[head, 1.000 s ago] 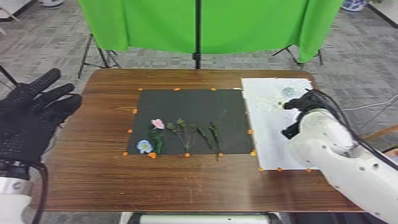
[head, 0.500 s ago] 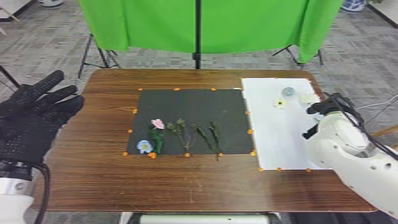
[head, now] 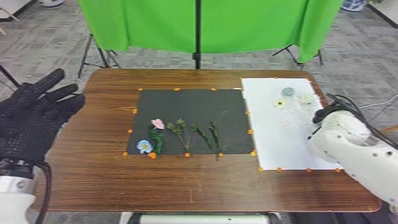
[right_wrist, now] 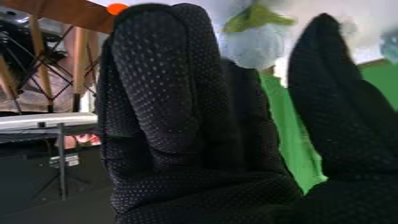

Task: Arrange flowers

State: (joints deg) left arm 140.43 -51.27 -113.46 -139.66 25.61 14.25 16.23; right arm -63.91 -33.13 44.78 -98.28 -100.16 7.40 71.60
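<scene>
The pink flower (head: 158,123) is lying on the near left part of the black mat (head: 191,105), its leafy stem running toward the robot, and the blue flower (head: 144,146) is sitting just beside that stem. The budded sprig (head: 182,131) and the thin green stems (head: 213,134) are lying side by side to their right. On the white sheet (head: 284,145), the grey-blue flower (head: 288,92), the cream flower (head: 280,103) and the pale flower (head: 307,98) are lying near the far end

So the arranging is looking partly done: a low row is forming on the mat, while the flowers on the sheet are probably waiting to be added above it

The right robot hand (head: 324,113) is hovering by the sheet's right edge, released, its fingers straight and its thumb apart. In the right wrist view a pale blue bloom (right_wrist: 252,46) is showing between them, with no grip closing on it; whether anything is touching it, I cannot tell

The left robot hand (head: 35,112) is hanging at the left edge of the tabletop (head: 191,185), fingers spread, grasping nothing
</scene>
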